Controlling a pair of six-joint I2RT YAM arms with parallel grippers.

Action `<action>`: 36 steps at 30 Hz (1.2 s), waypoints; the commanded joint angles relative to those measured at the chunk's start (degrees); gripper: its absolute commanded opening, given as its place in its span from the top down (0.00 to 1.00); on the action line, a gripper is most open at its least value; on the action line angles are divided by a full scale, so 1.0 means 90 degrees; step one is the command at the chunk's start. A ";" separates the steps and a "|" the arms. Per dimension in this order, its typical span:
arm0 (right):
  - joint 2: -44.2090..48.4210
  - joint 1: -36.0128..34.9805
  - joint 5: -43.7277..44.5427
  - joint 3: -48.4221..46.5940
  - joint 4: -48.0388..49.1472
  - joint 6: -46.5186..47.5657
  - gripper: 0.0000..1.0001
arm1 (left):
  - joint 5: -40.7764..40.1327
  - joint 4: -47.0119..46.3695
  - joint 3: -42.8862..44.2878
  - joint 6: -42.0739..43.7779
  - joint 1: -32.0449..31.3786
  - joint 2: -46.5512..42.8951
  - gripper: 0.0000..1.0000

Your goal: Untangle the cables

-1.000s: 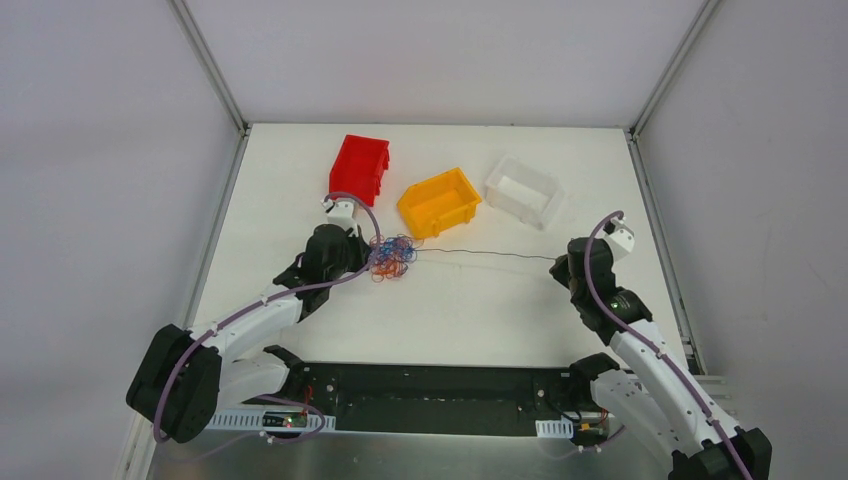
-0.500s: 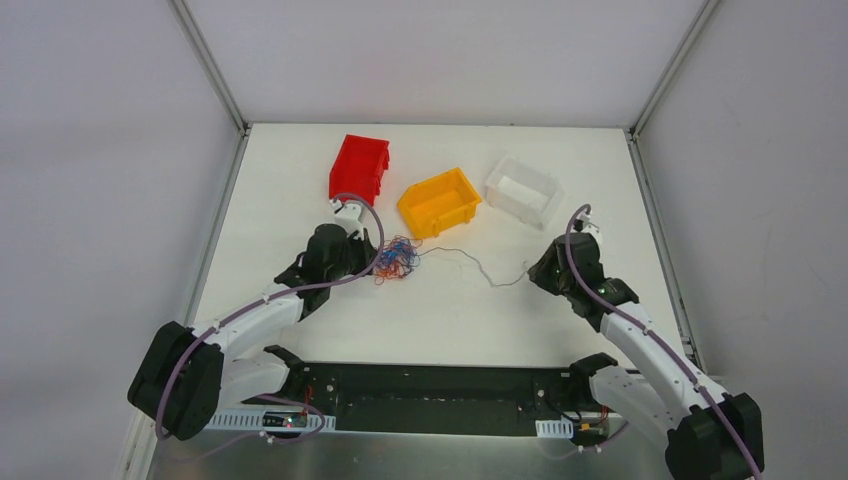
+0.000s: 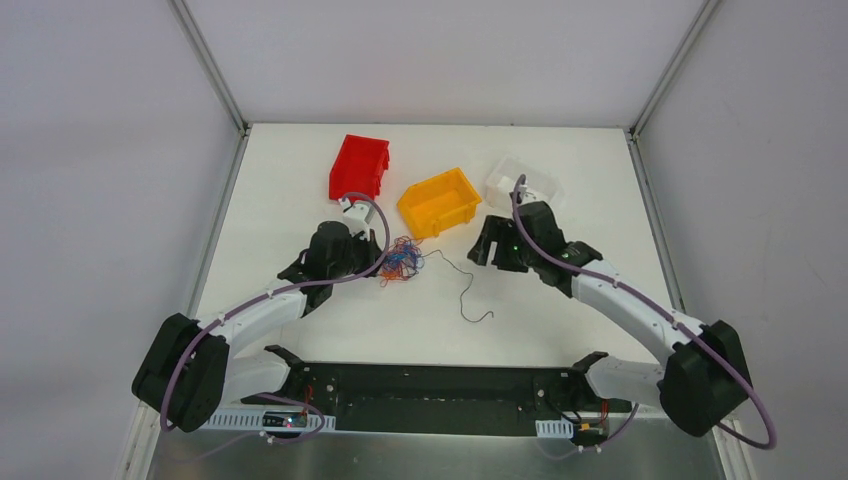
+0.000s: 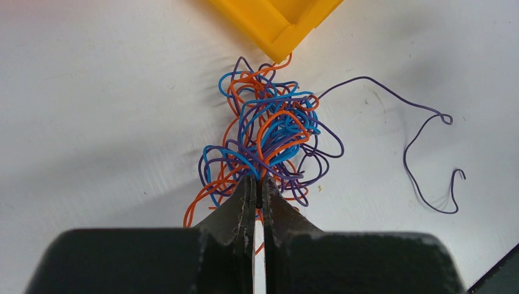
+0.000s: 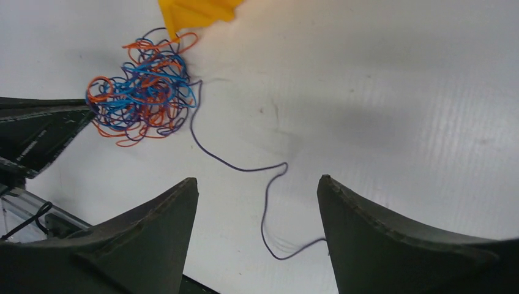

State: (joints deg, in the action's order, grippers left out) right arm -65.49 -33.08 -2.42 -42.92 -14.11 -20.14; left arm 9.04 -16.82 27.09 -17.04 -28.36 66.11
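While the cables (image 4: 266,131) are clenched by the left end effector (image 4: 257,187), the released right end effector (image 5: 257,179) should be closed on the loose strand (image 5: 242,169).

left pincer (image 4: 257,187): clamped | right pincer (image 5: 257,179): jaws spread wide

The left arm (image 3: 255,312) and right arm (image 3: 625,297) are white shells between bulky black joints, each trailed by a lilac hose (image 3: 770,420). A black base plate (image 3: 440,395) spans the lower middle. The left claw (image 4: 257,184) and right claw (image 5: 257,180) have dark, matt, tapering fingers.
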 commanded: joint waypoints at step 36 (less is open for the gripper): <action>-0.1995 0.0250 0.1304 -0.1453 -0.0203 0.0285 1.00 | -0.2437 0.0575 0.0044 -0.0279 0.0103 -0.0577 1.00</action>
State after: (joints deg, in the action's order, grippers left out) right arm -94.28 -37.32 -2.28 -60.75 -14.39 -13.63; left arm 1.04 -14.83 27.09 -18.13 -28.38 64.82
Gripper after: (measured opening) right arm 0.012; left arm 0.023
